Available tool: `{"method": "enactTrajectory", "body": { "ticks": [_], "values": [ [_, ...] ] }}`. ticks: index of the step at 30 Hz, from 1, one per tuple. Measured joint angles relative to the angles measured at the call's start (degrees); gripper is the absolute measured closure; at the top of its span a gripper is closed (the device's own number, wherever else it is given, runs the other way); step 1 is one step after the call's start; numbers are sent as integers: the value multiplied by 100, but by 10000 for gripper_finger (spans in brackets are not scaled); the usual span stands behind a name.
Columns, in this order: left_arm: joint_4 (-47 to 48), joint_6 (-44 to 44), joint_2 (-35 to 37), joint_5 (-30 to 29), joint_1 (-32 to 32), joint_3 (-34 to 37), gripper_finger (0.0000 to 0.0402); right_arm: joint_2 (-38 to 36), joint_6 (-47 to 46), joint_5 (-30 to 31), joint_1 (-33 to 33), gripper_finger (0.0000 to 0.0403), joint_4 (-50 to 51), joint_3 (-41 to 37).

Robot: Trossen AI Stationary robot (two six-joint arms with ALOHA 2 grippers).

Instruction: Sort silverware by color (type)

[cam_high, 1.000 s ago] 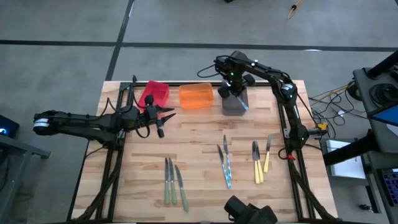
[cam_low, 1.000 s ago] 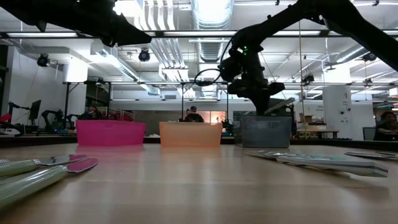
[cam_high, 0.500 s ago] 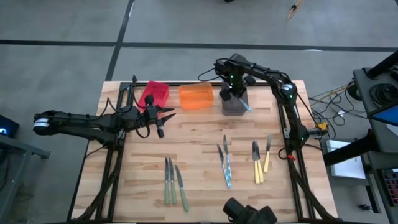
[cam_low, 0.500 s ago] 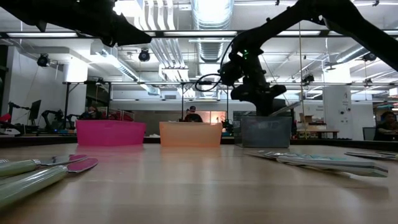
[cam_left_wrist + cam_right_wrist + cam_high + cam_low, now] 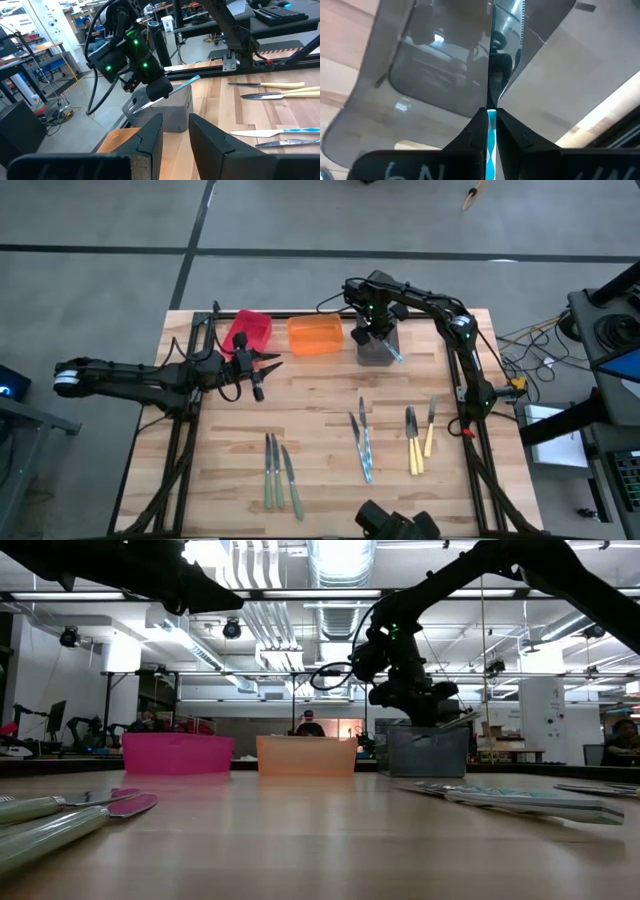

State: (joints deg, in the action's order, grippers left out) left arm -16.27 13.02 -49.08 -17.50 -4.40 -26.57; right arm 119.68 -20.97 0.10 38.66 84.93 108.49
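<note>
Now right hand (image 5: pixel 491 131) pinching blue knife (image 5: pixel 496 60), over grey bin (image 5: pixel 435 75)

- No brand, label, number or sign could be read in any of the four views.
- White handwritten marks stood on the dark body of the right gripper (image 5: pixel 490 131), low in its wrist view; they were cut off by the picture's edge and could not be made out with any certainty.
- Posters or notices hung on the wall of the room (image 5: pixel 20 22) beyond the surface in the left wrist view, too small to read.
</note>
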Motion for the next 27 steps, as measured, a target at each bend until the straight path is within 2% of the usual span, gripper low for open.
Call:
{"method": "enactTrajectory", "body": {
  "ticks": [27],
  "values": [
    [0,2,-2,0,0,0,326,0,-34,-9,-29,390,-493,0]
  ]
}}
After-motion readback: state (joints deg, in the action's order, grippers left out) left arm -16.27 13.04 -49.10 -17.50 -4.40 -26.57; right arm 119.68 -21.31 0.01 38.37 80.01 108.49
